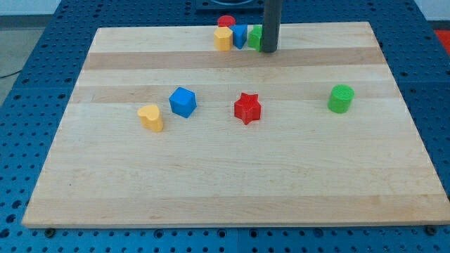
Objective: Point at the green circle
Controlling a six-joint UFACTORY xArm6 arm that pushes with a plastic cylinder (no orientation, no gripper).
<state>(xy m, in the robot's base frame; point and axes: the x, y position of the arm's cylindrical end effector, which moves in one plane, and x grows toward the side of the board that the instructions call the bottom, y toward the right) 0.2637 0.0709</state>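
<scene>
The green circle [341, 98] is a short round green block standing on the wooden board [232, 190] at the view's right, about mid-height. My tip [269, 50] is at the view's top centre, far up and to the left of the green circle. The tip touches or nearly touches a second green block [254, 36], partly hidden behind the rod, in a cluster at the board's top edge.
The top cluster also holds a red round block [226, 22], a yellow block [223, 39] and a blue block [240, 35]. A red star [247, 108], a blue block [183, 102] and a yellow heart [150, 118] lie mid-board.
</scene>
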